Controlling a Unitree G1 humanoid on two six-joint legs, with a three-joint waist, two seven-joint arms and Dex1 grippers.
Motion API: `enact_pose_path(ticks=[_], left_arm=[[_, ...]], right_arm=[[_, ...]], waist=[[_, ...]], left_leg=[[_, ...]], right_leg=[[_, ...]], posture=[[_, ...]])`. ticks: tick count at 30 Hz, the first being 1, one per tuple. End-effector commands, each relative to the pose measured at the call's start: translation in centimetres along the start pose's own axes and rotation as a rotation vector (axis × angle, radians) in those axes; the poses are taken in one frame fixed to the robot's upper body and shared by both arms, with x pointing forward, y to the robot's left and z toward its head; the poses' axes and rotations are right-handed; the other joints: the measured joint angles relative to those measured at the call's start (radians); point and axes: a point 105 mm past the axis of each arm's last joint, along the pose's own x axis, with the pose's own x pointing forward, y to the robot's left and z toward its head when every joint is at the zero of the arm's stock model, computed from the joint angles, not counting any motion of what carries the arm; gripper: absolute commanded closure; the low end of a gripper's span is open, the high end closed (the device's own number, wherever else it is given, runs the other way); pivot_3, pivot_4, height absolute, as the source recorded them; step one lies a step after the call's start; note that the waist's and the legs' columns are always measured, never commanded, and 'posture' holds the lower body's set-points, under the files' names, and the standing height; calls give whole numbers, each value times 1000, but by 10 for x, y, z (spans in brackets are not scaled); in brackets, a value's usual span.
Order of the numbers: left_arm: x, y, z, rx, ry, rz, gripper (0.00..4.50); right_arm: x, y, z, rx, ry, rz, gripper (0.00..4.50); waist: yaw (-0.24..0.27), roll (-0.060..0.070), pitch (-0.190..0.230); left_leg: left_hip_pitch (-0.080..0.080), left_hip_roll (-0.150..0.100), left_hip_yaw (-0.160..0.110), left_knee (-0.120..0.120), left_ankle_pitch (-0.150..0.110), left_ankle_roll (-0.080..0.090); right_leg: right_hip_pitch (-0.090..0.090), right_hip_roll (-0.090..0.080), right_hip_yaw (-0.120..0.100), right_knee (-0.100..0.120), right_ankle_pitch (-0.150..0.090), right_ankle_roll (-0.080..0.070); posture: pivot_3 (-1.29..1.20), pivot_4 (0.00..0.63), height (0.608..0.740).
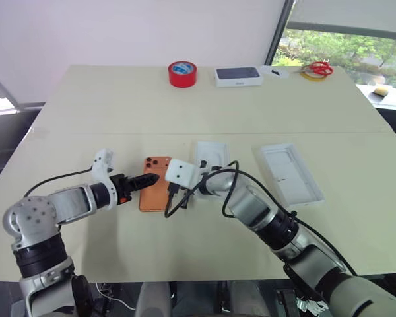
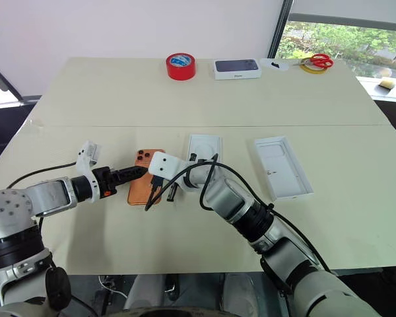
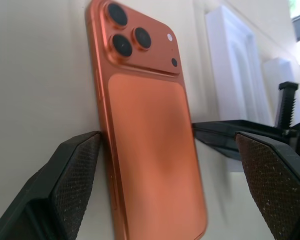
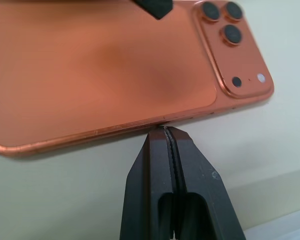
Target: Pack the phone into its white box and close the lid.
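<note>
The copper-orange phone (image 1: 155, 186) lies back up on the table, its camera lenses (image 3: 124, 31) at the far end. My left gripper (image 1: 151, 179) is open, with a finger on each long side of the phone and the left pad (image 3: 75, 170) close against its edge. My right gripper (image 4: 166, 131) is shut, and its tips touch the phone's other long edge. The white box (image 1: 291, 173), an open tray with a phone-shaped recess, lies partly behind my right wrist. The lid lies open side up to the right of my right arm.
The white box base with a rounded hollow (image 1: 210, 154) lies just to the right of the phone, partly behind my right wrist. At the table's far edge are a red tape roll (image 1: 183, 73), a white box with a dark phone picture (image 1: 237, 76) and red scissors (image 1: 321, 68).
</note>
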Motion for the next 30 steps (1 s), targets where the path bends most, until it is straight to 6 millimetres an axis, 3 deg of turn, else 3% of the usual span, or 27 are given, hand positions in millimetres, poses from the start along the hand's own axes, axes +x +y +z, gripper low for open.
enact_pose_path(ticks=[1,6,14,17,21,28,30], left_arm=[[10,-12,-16,-45,76,-91,30],[12,-14,-15,-34,78,-83,30],[2,2,1,-90,8,-35,30],[1,0,4,-92,0,-41,923],[1,-2,6,-96,-9,-56,2895],[1,0,9,-154,-48,-74,2895],[1,1,9,-166,-55,-75,3471]], right_arm=[[3,10,7,-2,-26,32,4500],[3,10,6,1,-25,32,4500],[4,10,6,9,-24,29,4500],[4,10,6,8,-26,28,4500],[3,8,6,2,-27,19,4500],[-9,-5,4,-9,-34,-40,4500],[-17,-12,5,-13,-44,-69,4500]], waist=[[0,0,0],[-4,0,0],[-5,0,0],[-6,0,0],[-6,-1,0],[-4,-1,1],[-2,-2,1]], left_leg=[[0,0,0,0,0,0],[0,0,0,0,0,0],[0,0,0,0,0,0],[0,0,0,0,0,0],[0,0,0,-1,0,0],[-1,0,0,-1,0,0],[-2,0,0,-1,0,-1]], right_leg=[[0,0,0,0,0,0],[4,0,0,0,0,0],[3,1,0,0,0,0],[3,1,0,0,0,0],[2,1,0,0,0,0],[2,1,0,0,0,0],[1,1,0,0,0,0]], posture=[[0,150,730],[0,150,730],[0,150,730],[0,150,730],[0,150,730],[0,150,730],[0,150,730]])
